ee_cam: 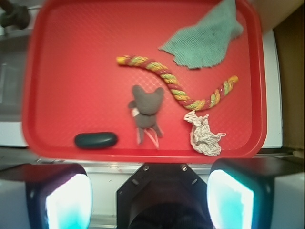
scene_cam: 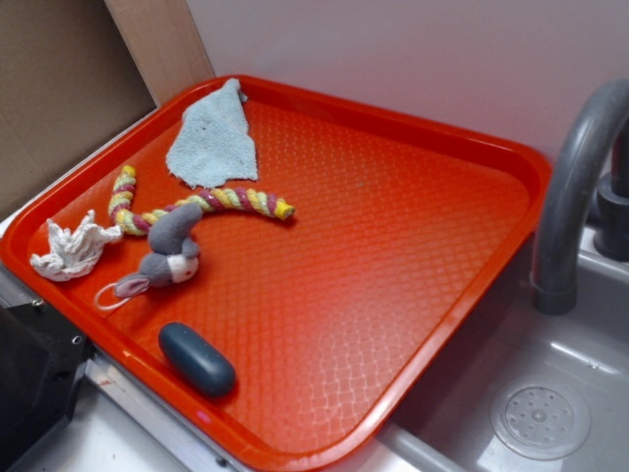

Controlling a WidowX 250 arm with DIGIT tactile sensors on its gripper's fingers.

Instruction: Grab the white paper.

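The white paper (scene_cam: 71,248) is a small crumpled wad lying on the red tray (scene_cam: 393,123) near its left corner. In the wrist view it (ee_cam: 204,135) lies near the tray's (ee_cam: 76,71) near edge, right of centre. My gripper (ee_cam: 150,200) is open and empty, its two fingers wide apart at the bottom of the wrist view. It hangs well above and back from the tray's near edge, with the paper ahead and a little right. The gripper does not show clearly in the exterior view.
On the tray lie a grey plush mouse (scene_cam: 169,254) (ee_cam: 147,110), a yellow-red rope (scene_cam: 211,202) (ee_cam: 176,88), a pale blue-grey cloth (scene_cam: 211,138) (ee_cam: 205,43) and a dark oval block (scene_cam: 197,359) (ee_cam: 96,140). A grey faucet (scene_cam: 570,197) and a sink drain (scene_cam: 541,418) are on the right.
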